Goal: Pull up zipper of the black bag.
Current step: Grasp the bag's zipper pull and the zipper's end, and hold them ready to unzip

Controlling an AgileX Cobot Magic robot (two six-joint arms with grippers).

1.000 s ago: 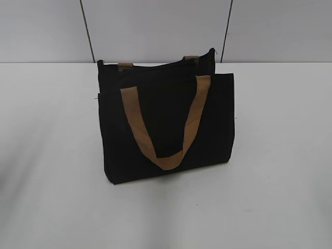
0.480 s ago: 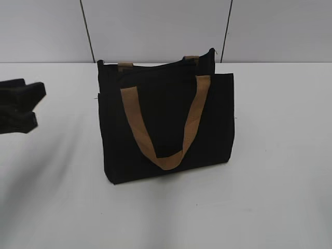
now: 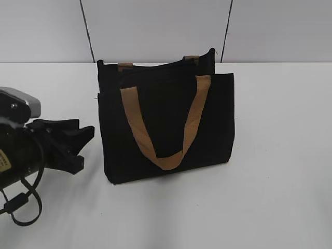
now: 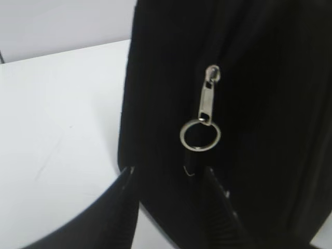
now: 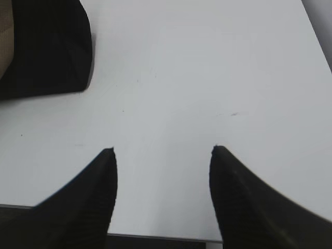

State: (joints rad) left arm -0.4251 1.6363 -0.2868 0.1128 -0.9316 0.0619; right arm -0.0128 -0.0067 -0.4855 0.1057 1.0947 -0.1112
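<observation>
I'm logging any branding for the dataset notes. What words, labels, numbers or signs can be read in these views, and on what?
No text can be read.
Yellow label on the left arm: cut off by the frame edge, too small to read.
Black bag, its zipper pull and the table: no markings.

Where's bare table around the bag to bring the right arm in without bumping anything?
Bare table runs right of the black bag to the edge, and in front of it. The right tool hangs open over bare table. Crowded on the left: the open left tool sits close beside the bag's end, facing the zipper.
</observation>
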